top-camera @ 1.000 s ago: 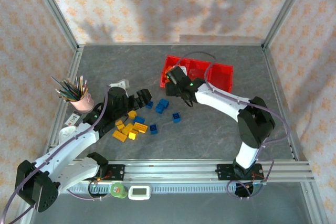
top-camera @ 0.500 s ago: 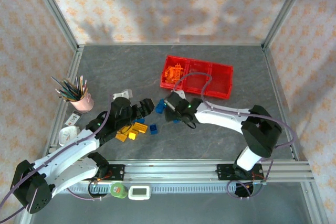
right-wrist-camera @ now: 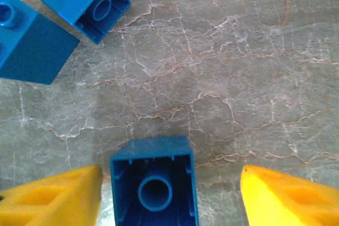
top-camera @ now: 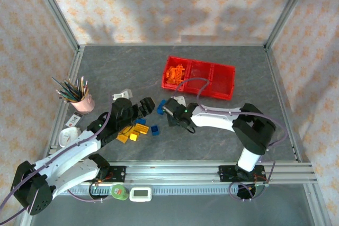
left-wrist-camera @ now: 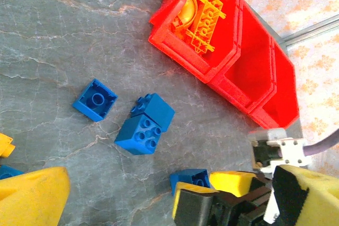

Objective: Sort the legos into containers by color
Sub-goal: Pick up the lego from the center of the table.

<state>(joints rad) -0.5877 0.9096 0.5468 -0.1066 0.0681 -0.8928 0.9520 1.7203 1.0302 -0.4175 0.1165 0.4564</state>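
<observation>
The red containers lie at the back, with orange legos in the left bin. Blue legos and yellow legos are scattered on the grey table. My right gripper is down at the table, open, its yellow fingers on either side of an upturned blue lego. That lego lies close to the left finger, with a wide gap to the right one. My left gripper hovers open just left of it, holding nothing. In the left wrist view two joined blue legos and a single one lie ahead.
A pink cup of coloured pencils stands at the left edge, with a white dish nearer the front. A small white camera sits on the left arm. The two grippers are close together over the bricks.
My right gripper has come from the containers' left bin down to the blue legos and now straddles one. My left gripper has moved down a little.
</observation>
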